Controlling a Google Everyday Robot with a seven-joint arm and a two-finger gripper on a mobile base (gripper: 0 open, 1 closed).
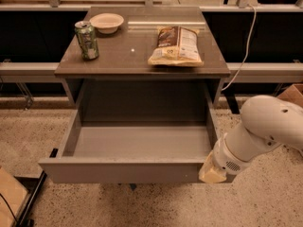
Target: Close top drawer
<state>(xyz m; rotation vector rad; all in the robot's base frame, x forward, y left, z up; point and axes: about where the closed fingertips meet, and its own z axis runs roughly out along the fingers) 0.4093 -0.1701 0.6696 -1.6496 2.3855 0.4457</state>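
Note:
The top drawer is pulled far out of the grey cabinet, its grey box interior bare and its plain flat front facing me. My white arm comes in from the right. Its gripper sits at the drawer front's right corner, its cream tip against or just in front of the front panel.
The cabinet top carries a green can at the left, a white bowl behind it, and a snack bag at the right. A white cable hangs at the right. A cardboard box stands on the speckled floor at right.

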